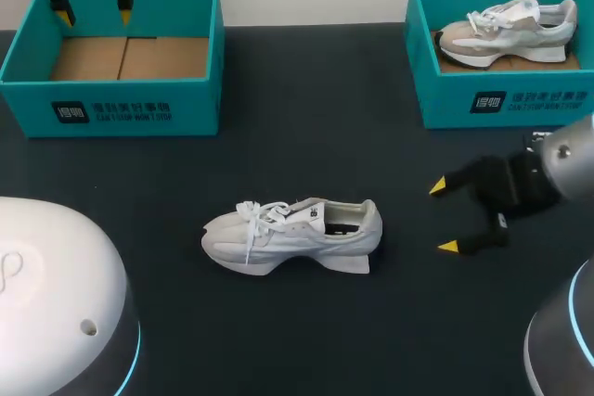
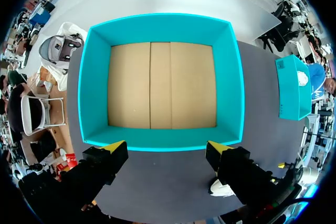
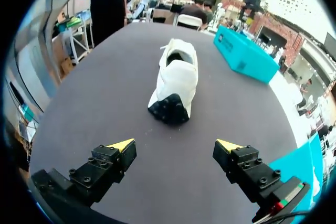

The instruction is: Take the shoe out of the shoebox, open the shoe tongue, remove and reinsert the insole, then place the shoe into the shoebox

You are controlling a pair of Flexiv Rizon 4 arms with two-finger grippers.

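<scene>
Shoe point(image 1: 292, 236) matt cloth, shoebox point(image 1: 139, 104) cardbd, table point(image 1: 306, 136) matt.

A robotics lab: left arm point(image 1: 56, 308) and right arm point(image 1: 568, 159) at a dark table point(image 1: 306, 340).

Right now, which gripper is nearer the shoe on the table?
Right. The right gripper is open just behind the heel of the shoe; the left gripper hangs over the empty box, far off.

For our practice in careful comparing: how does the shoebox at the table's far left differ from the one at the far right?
The left shoebox is empty, its brown cardboard floor bare; the right shoebox holds a beige and white shoe. The left gripper hangs over the left shoebox, open; no gripper is over the right shoebox. Both are teal, lidless, with a printed label on the front wall.
</scene>
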